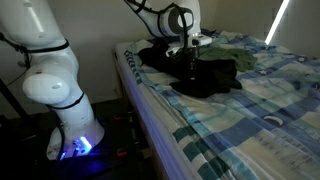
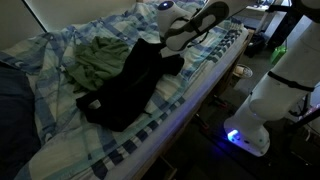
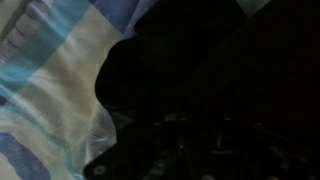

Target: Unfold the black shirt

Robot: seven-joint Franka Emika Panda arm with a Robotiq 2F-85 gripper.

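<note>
Black shirt was seen bunched on the bed near its edge, just beside a green garment. The jaws were sunk into one end of it; how far they were shut, or on what, could not be told. One layer alone was judged best pinched, then drawn outward.

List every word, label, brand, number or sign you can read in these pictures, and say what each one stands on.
No text can be read in any view.
The black shirt is plain. The green garment and the plaid bedsheet show no lettering. The robot's white casing shows no legible marking. The wrist view is too dark and blurred to tell.
</note>
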